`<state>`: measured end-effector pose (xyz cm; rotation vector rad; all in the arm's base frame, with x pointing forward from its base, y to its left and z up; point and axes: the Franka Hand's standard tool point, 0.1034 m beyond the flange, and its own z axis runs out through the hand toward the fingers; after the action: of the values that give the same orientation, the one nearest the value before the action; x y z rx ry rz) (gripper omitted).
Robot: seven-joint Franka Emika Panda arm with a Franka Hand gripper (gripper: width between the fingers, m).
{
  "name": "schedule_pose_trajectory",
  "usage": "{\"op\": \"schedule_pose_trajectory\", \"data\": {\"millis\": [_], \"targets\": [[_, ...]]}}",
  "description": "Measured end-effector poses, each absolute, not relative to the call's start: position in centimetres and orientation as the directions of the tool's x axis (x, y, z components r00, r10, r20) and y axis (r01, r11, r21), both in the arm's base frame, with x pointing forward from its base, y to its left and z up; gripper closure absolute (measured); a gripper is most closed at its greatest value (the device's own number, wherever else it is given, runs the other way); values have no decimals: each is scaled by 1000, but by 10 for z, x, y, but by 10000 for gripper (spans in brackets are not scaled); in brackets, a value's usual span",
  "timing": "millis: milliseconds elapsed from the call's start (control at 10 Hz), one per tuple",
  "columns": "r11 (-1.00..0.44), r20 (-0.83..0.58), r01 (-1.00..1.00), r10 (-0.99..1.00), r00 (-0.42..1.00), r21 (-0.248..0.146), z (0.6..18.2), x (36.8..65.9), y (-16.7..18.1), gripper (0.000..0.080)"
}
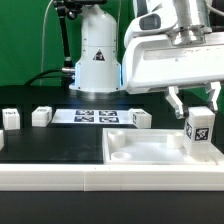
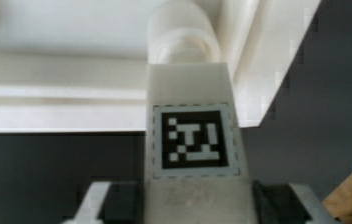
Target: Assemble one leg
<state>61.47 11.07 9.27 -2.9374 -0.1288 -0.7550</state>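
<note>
My gripper (image 1: pixel 191 104) is shut on the leg (image 1: pixel 200 126), a white post with a black-and-white tag on its face. It holds the leg upright over the near right corner of the large flat white rimmed piece (image 1: pixel 150 150). In the wrist view the leg (image 2: pixel 196 120) fills the middle, gripped between the two fingers (image 2: pixel 105 205), its far end reaching into the corner of the white piece (image 2: pixel 66 80). Whether the leg's end touches the piece I cannot tell.
Four other small white legs stand on the black table: three at the exterior view's left, one (image 1: pixel 139 119) behind the flat piece. The marker board (image 1: pixel 97 116) lies behind. The robot base (image 1: pixel 97 50) stands at the back.
</note>
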Motion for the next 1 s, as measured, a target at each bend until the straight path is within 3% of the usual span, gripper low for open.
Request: {"op": "schedule_pose_trajectory", "data": {"millis": [400, 900, 1000], "targets": [[-992, 581, 115, 65, 812, -50, 88, 599, 117, 509], [-992, 536, 115, 68, 841, -54, 83, 585, 117, 499], [-992, 536, 115, 68, 841, -54, 82, 584, 117, 329]]}}
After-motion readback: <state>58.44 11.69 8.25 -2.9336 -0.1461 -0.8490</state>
